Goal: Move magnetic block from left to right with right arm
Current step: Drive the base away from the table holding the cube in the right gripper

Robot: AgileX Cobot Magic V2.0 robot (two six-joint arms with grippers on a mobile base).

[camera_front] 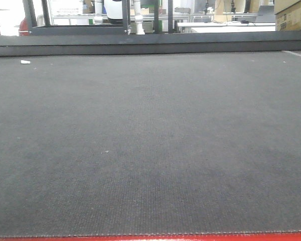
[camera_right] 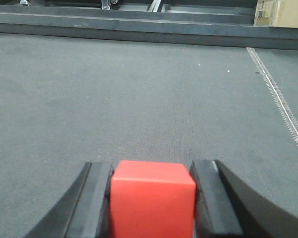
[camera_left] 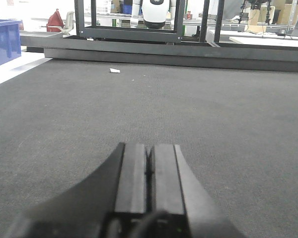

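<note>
The right pincer [camera_right: 153, 169] is closed on the magnetic block [camera_right: 153, 208]. Its two dark fingers [camera_right: 97, 198] press flat against opposite faces of the cube, parted only as far as the block is wide. The block sits squarely between them, and its plain red top face points up and its front face away from the raised dark rail [camera_right: 129, 27] that runs along the far edge of the surface [camera_right: 139, 99]. A wide stretch of grey woven mat lies between the block and that rail, so the block is well short of it. The right wrist view does not show whether the block's underside touches the surface.

The left pincer [camera_left: 150, 148] is fully closed and holds nothing. Its fingers meet along a thin seam, and it also points at the rail [camera_left: 188, 52] from well back.

A small white scrap [camera_left: 114, 71] lies on the mat just in front of the rail. In the front view it is near the rail's left end [camera_front: 25, 62]. A pale stitched strip [camera_right: 283, 109] runs back from the rail across the mat. A cardboard box [camera_right: 280, 12] stands behind the rail, and a blue bin [camera_left: 2, 42] sits by the rail's left end.
</note>
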